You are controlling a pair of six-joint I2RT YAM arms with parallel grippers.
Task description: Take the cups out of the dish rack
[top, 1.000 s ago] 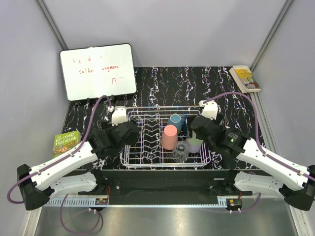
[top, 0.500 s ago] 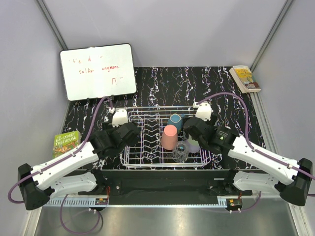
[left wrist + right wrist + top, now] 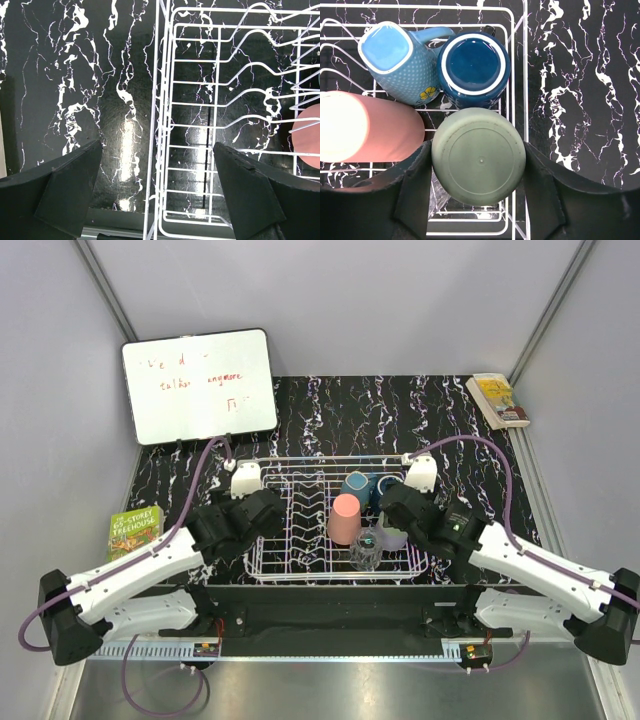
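step in hand: first pick from the dish rack (image 3: 290,530); all the cups are in it, at its right end.

nearest, the clear glass (image 3: 365,552) stands at the rack's front edge. just behind it, the right gripper (image 3: 478,165) straddles the pale green cup (image 3: 479,162), which is inverted with its flat, matte round base up. the jaws are drawn in and appear to touch its wall on both sides. next move, as judged: lift straight up, clear of the prongs and the neighbouring cups.

beside it lies the salmon pink cup (image 3: 370,127), smooth and tilted. beyond sit the dotted teal cup (image 3: 395,57) and the glossy dark blue cup (image 3: 474,67).

the left gripper (image 3: 157,145) hangs over the rack's left rim, jaws spread, holding nothing.
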